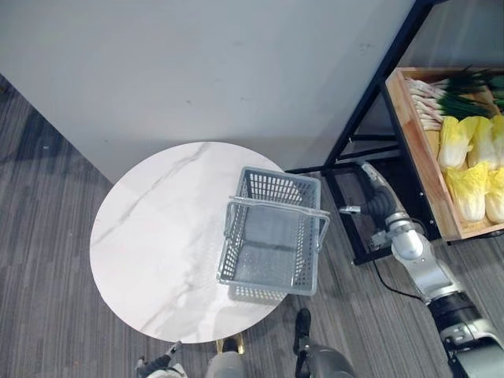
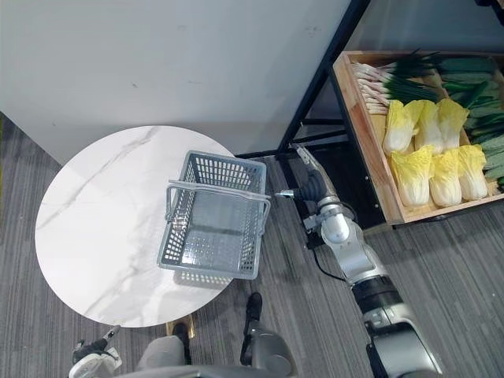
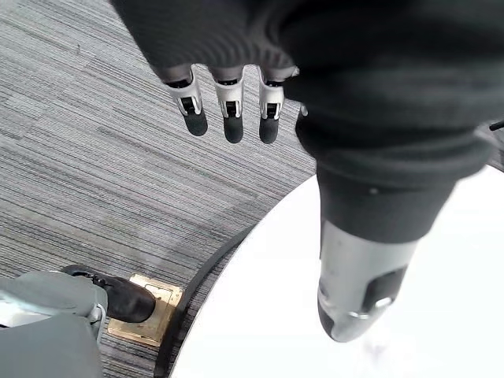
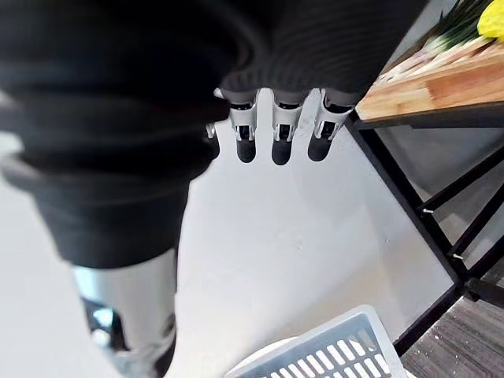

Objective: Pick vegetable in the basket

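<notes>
Plastic, marble-look, wood, metal
The basket point(image 1: 279, 187) is matt grey plastic mesh; the round table point(image 1: 157, 236) top smooth, glossy, marble-look; the crate point(image 1: 417, 150) bare wood; the rack point(image 1: 380, 79) black metal; the floor point(image 1: 47, 315) ribbed carpet.

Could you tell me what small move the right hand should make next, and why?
Probably reach the right hand toward the cabbages in the wooden crate: the hand is open and empty, and the basket holds nothing.

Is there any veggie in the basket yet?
No, the grey basket on the white table has nothing inside it.
</notes>
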Available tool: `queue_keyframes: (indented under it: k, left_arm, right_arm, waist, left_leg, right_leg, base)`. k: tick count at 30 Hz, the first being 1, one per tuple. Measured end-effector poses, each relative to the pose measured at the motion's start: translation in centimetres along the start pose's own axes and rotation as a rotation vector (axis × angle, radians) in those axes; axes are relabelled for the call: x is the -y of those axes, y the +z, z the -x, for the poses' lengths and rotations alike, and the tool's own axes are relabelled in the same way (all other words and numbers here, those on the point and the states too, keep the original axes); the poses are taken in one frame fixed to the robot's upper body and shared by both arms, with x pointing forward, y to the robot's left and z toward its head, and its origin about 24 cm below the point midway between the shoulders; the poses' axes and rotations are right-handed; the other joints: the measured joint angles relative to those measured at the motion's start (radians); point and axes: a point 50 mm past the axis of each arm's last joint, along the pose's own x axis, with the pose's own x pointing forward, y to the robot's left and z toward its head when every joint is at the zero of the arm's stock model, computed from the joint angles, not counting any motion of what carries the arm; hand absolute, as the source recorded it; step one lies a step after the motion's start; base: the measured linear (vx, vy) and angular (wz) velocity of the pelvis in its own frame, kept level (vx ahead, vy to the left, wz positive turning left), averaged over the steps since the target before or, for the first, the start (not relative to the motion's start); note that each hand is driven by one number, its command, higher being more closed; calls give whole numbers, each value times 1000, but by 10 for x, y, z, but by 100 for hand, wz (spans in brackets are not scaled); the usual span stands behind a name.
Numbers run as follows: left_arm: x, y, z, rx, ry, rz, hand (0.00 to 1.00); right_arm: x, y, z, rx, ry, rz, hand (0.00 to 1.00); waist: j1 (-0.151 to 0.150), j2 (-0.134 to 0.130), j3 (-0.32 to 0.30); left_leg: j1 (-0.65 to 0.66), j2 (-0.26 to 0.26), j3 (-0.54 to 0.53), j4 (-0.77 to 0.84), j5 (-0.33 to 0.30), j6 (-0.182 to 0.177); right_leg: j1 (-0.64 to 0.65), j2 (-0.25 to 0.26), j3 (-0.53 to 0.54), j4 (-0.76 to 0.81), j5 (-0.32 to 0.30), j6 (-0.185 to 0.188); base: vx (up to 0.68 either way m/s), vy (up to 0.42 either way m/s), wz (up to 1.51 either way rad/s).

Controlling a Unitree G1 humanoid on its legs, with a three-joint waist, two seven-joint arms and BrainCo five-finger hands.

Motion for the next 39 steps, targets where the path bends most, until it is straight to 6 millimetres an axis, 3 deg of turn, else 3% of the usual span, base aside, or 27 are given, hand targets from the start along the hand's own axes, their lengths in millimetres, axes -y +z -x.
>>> queue_keyframes:
  k: [7, 19, 25, 39]
  left_arm:
    - [12, -7, 5, -17, -53, -23, 0]
    - [22, -14, 9, -43, -115, -63, 0]
    - [26, -17, 11, -49, -127, -64, 0]
    - [32, -23, 15, -68, -150, -58, 0]
  right_arm:
    - [-18, -11, -2, -77, 150, 46, 0]
    - [-32, -22, -6, -145, 259, 91, 0]
    - [-32, -13, -19, -111, 268, 167, 0]
    - [-43, 11, -43, -67, 280, 200, 0]
  waist:
    - [1, 11, 14]
    - [4, 36, 30]
    - [19, 54, 41]
    - [27, 70, 51]
  left_leg:
    - [-34, -9, -27, 27, 0, 1]
    - [-52, -17, -46, 36, 2, 3]
    - [-62, -35, -51, 34, 8, 12]
    - [-84, -40, -61, 35, 18, 15]
  right_leg:
    - [-2, -12, -20, -17, 2, -2]
    - [-1, -12, -39, -30, 10, -7]
    - [1, -22, -41, -52, 30, -9]
    - [-10, -26, -46, -63, 38, -10]
  base:
    - [-52, -29, 8]
    - [-13, -16, 5]
    - [2, 5, 2]
    - [-14, -4, 1]
